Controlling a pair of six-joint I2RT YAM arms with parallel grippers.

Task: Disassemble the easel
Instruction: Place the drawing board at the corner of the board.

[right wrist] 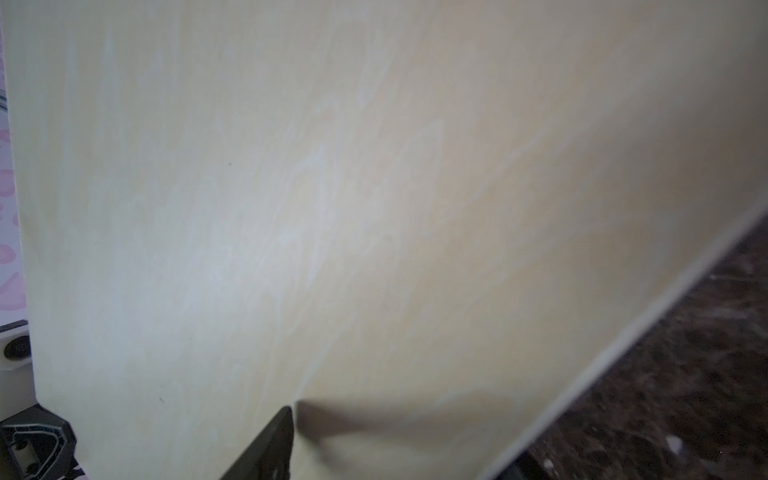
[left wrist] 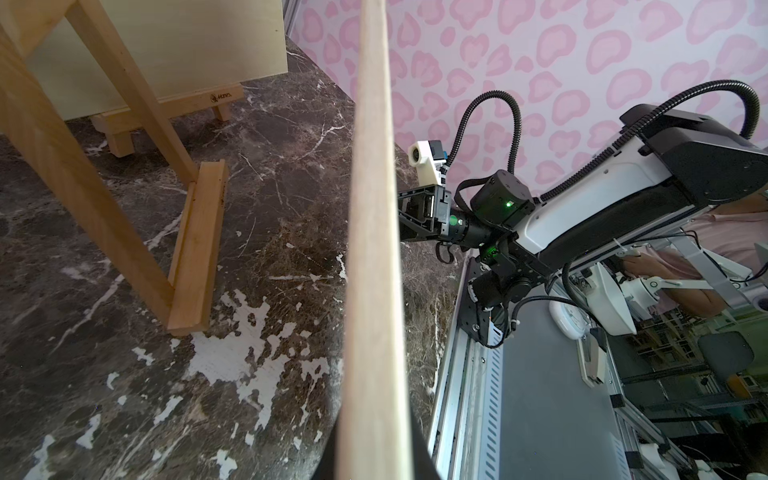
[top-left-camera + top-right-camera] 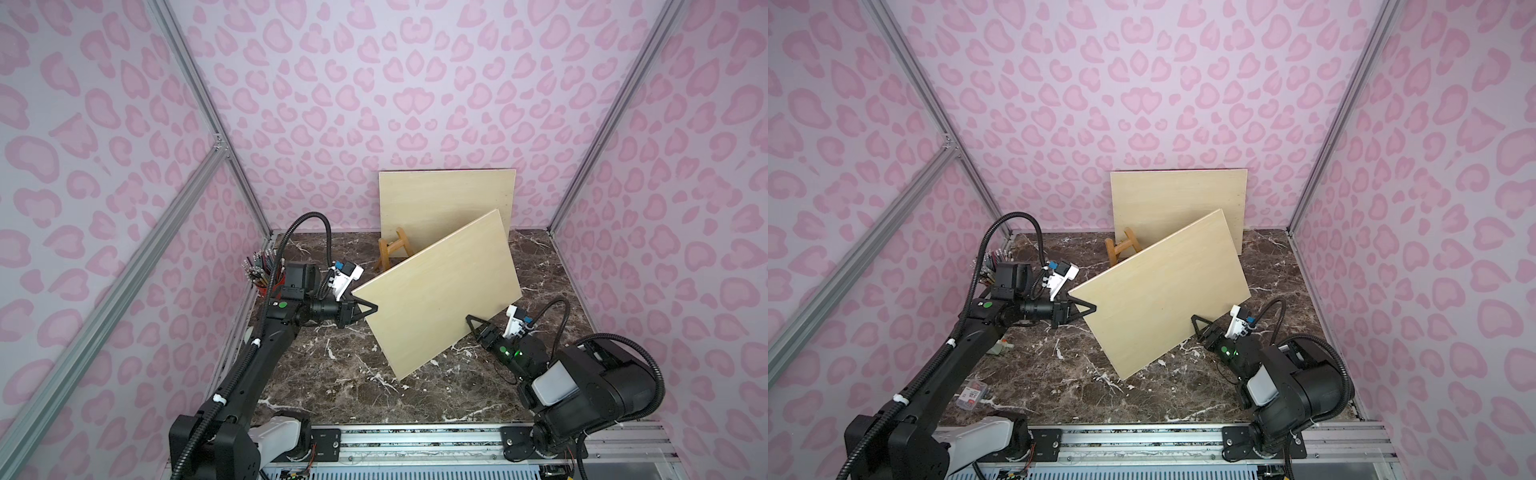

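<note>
A pale wooden board hangs tilted over the middle of the table in both top views. My left gripper is shut on its left corner, and the left wrist view shows the board's thin edge running between the jaws. My right gripper stands open astride the board's lower right edge. One fingertip lies over the front face and the other is hidden behind. The wooden easel stands behind, its legs on the marble.
A second pale board stands upright at the back wall by the easel. A cup of pencils sits at the left edge behind my left arm. A small clear box lies near the front left. Pink patterned walls close three sides.
</note>
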